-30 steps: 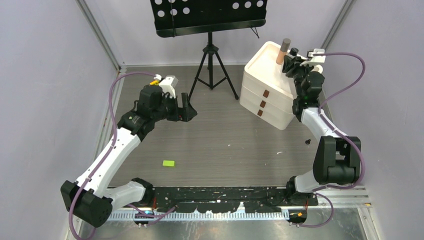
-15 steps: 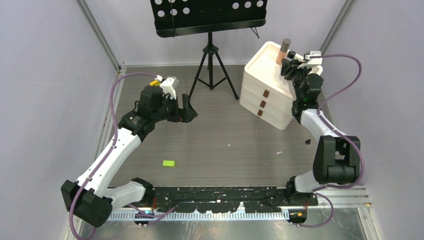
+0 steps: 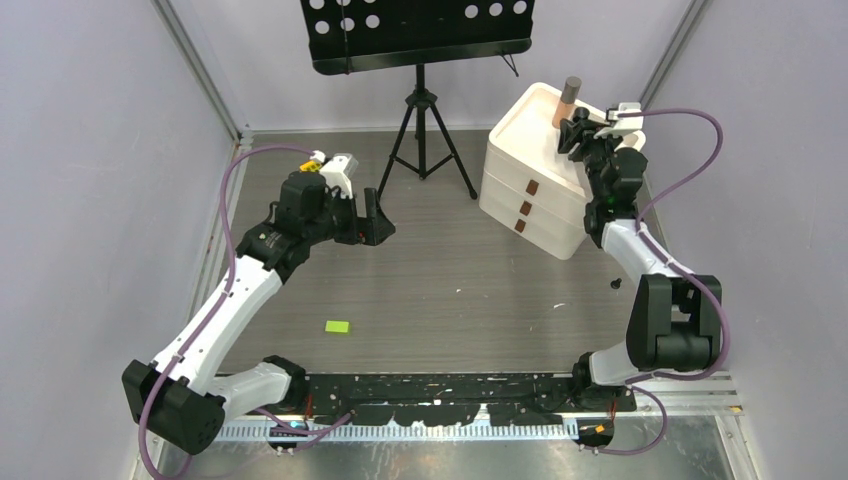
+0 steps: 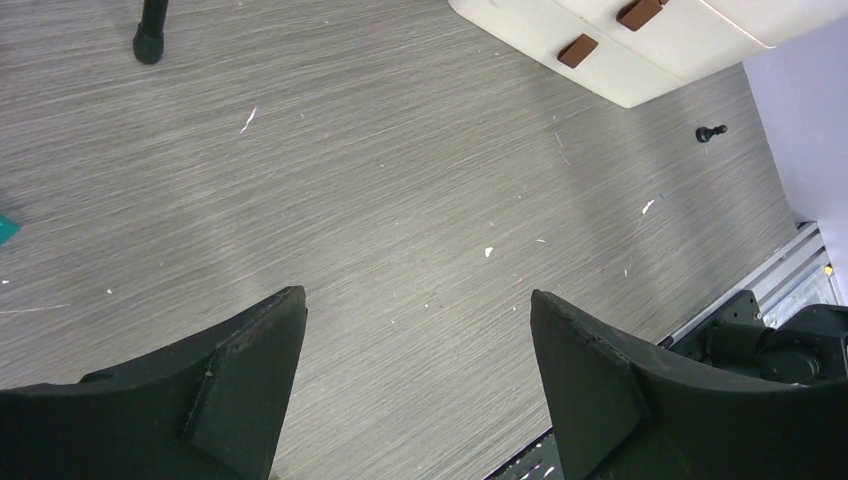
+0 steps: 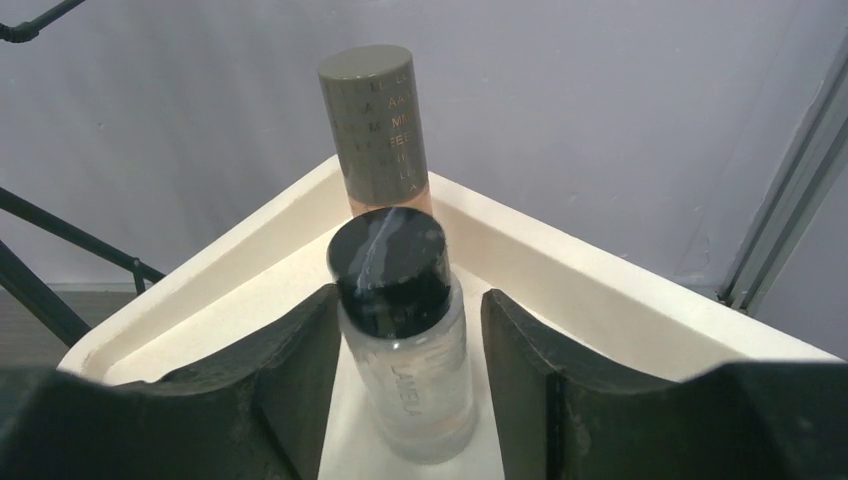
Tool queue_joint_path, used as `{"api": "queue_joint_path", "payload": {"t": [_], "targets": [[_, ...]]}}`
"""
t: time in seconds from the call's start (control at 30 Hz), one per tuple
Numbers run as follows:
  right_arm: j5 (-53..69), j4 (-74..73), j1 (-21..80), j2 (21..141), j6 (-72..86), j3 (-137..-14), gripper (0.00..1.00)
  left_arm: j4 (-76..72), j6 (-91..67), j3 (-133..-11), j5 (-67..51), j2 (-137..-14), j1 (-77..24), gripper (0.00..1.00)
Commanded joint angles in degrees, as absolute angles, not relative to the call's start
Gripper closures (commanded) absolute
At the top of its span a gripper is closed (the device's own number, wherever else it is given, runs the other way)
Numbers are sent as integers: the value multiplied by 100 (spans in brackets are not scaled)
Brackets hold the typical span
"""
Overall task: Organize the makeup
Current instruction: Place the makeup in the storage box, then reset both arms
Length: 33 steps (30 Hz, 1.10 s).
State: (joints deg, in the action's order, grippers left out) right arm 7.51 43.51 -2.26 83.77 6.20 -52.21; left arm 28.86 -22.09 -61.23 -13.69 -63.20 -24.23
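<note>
Right gripper loosened around the bottle on top of the drawer box

On the left, the left gripper [image 3: 372,220] hangs over the table [image 3: 450,290] just as a second ago, jaws wide apart and empty. At far right, the right gripper [image 3: 575,127] has barely moved atop the white drawer box [image 3: 530,190]. Its jaws stand apart either side of the clear black-capped bottle [image 5: 400,330], which is upright in the top tray, with a sliver of gap on one side. The tan tube [image 5: 375,130] stands just behind it in the far corner.
</note>
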Motion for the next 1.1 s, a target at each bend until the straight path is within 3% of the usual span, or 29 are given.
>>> {"api": "queue_joint_path", "payload": {"t": [0.0, 0.33, 0.47, 0.63, 0.87, 1.07], "targets": [[768, 4430, -242, 8041, 637, -5301, 38, 2592, -2199, -6122, -1513, -6247, -2391, 16], [556, 3808, -240, 7682, 565, -5724, 25, 2623, -2335, -6064, -1402, -6078, -2391, 13], [179, 2811, -237, 7421, 487, -6259, 18, 2751, -2355, -6042, -1177, -5957, -2391, 10], [-412, 1726, -237, 7004, 761, -6836, 17, 2891, -2386, -5964, -637, -5787, -2391, 6], [-532, -235, -237, 6455, 2329, -7723, 14, 3343, -2986, -6107, 239, -5796, -2391, 0], [144, -225, -237, 5382, 4001, -6650, 12, 3726, -3413, -5951, 970, -5514, -2395, 0]]}}
